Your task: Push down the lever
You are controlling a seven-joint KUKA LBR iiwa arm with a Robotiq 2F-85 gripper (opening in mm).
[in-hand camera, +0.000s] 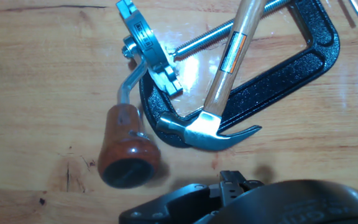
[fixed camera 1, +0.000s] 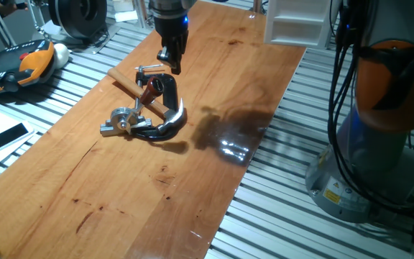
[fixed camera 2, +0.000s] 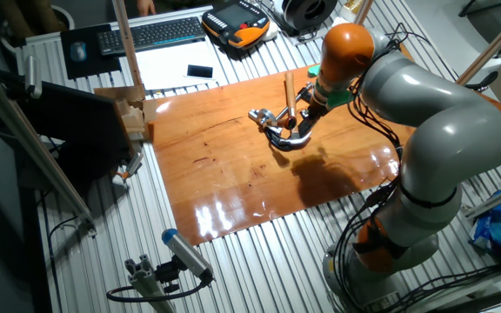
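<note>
The gripper (fixed camera 1: 171,60), shut, hovered above the lever (in-hand camera: 128,144), which stood raised beside the clamp (in-hand camera: 278,81) on the table (fixed camera 1: 157,194); approach under way, descent onto the knob likely next.

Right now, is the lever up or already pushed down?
Up. The lever rises at a slant from its fitting, its knob off the board, and the tool hangs above it without touching.

On the wooden board (fixed camera 1: 121,187) the lever (in-hand camera: 127,134) stood hinged on a fitting (in-hand camera: 148,50) at the left of the C-clamp (in-hand camera: 291,74). The hammer (in-hand camera: 222,87) lay across the clamp, its head (in-hand camera: 204,130) just right of the lever's knob. The gripper (fixed camera 1: 169,59) hung beyond them.
</note>
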